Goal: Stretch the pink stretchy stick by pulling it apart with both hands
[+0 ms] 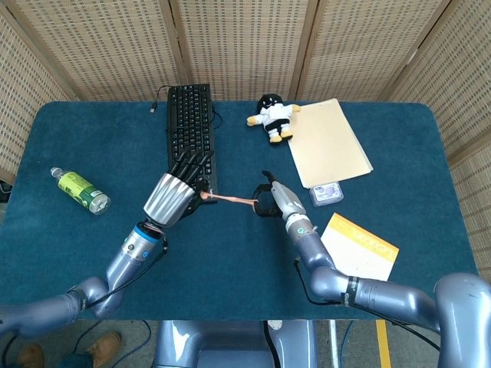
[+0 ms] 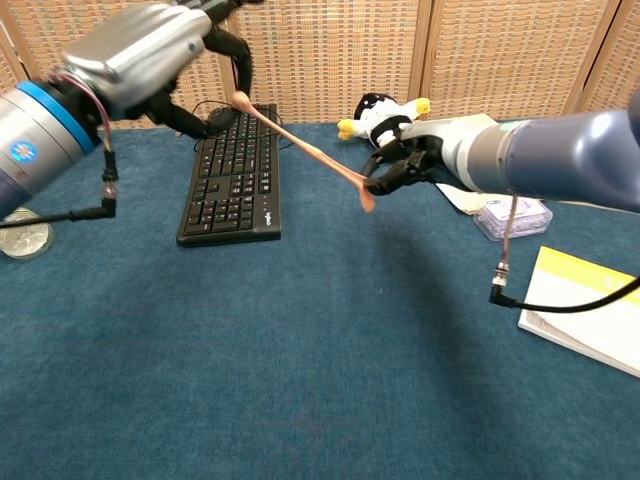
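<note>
The pink stretchy stick (image 1: 229,199) (image 2: 297,145) hangs above the table as a thin taut line between my two hands. My left hand (image 1: 173,195) (image 2: 150,45) pinches its left end between thumb and fingers, over the near end of the keyboard. My right hand (image 1: 275,201) (image 2: 405,168) grips its right end, and a short pink tip sticks out below the fingers in the chest view. Both hands are raised off the blue table (image 1: 230,253).
A black keyboard (image 1: 189,130) (image 2: 235,180) lies behind my left hand. A green-label bottle (image 1: 80,190) lies at the left. A plush toy (image 1: 271,116), a tan folder (image 1: 328,142), a small clear case (image 1: 326,192) and a yellow-white booklet (image 1: 356,247) occupy the right side.
</note>
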### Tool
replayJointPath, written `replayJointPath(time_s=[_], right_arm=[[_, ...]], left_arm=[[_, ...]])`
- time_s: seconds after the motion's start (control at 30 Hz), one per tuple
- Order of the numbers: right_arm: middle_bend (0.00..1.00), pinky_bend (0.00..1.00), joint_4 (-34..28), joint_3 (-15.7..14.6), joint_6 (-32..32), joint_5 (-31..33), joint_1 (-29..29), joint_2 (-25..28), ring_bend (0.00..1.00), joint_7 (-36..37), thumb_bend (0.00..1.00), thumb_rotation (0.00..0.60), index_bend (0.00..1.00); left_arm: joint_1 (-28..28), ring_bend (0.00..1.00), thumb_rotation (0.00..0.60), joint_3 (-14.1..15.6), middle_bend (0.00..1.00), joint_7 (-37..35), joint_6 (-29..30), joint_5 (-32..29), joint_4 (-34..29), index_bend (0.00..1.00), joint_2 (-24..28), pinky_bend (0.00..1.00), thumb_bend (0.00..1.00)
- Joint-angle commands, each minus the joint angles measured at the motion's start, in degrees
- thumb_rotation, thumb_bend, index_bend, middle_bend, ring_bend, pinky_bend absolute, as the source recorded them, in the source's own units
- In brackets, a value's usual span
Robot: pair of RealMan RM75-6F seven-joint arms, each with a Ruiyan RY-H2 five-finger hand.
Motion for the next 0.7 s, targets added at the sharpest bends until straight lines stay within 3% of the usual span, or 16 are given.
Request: replayJointPath(time_s=[0.03,0.37,0.7], right_arm=[[0.09,0.00,0.5,-0.7,-0.2,-0.5,-1.1,0.3,0.00,0.6,0.69,0.600,0.76],[0.09,0.00,0.4,-2.0,-0.2,-2.5,-4.5,2.1,0.00,2.1,0.69,0.600,0.76],[0.09,0.00,-1.5,-2.2,0.8,-3.5,-7.2,5.5,0.00,2.5,0.69,0.600,0.77]], left_arm=[[1.3,0.00,0.600,-1.2,0.00,-0.3,1.7,-0.6,-2.9,0.81,2.8,0.00,0.52],[4.4,0.00,0.600,-3.6,0.00,-2.0,5.1,-2.4,-8.5,0.81,10.7,0.00,0.53],[7.6,0.00,0.600,-6.0,0.00,-4.5,7.2,-4.8,-9.8,0.81,18.9,0.00,0.53]])
